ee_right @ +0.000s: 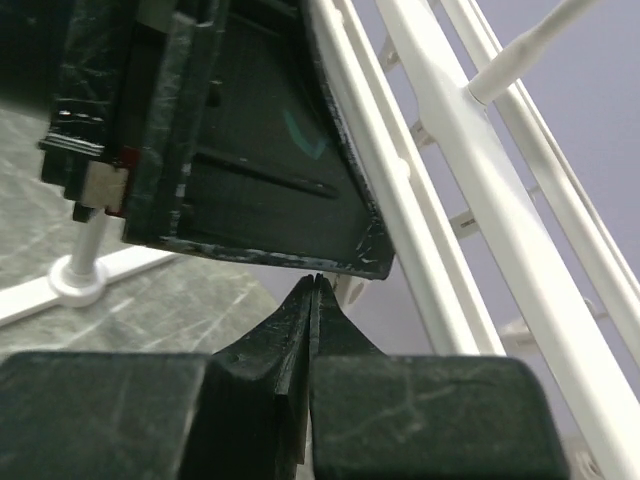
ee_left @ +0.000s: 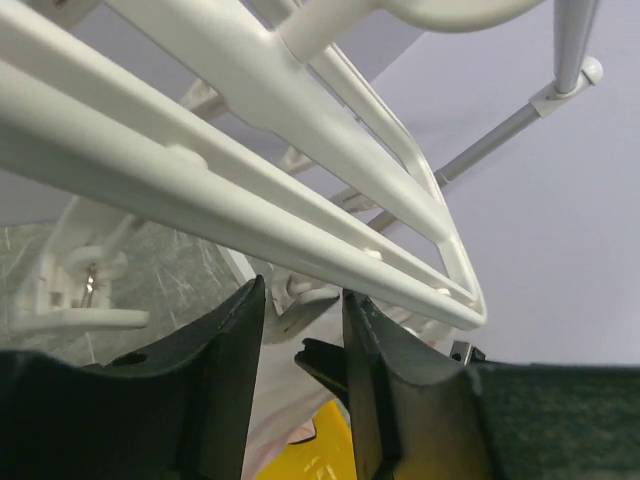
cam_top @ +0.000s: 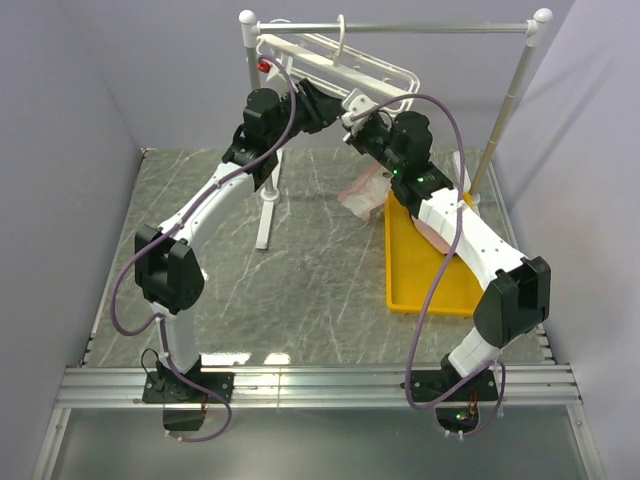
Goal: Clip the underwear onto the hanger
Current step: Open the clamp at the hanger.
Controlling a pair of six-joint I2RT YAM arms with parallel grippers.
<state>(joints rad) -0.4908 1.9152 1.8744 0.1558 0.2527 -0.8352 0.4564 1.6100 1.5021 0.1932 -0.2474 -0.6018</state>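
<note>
Looking down from above, the white plastic oblong hanger (cam_top: pixel 345 62) hangs from the grey rail stand (cam_top: pixel 400 27). Pale pink fabric underwear (cam_top: pixel 365 185) droops below it, over the grey marbled surface (cam_top: pixel 320 280) beside the yellow plastic tray (cam_top: pixel 390 260). Left wrist now: left claw (ee_left: pixel 303 320) apart, a small white clip (ee_left: pixel 300 298) showing in the gap. Right wrist: right claw (ee_right: pixel 313 285) pressed together beneath the bars.

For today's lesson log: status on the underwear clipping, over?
Left pincer open around a small white plastic clip; right pincer shut, nothing seen in it. Pale pink fabric underwear hangs below white plastic barred hanger, clipped or not unclear. Nothing blocking.
</note>
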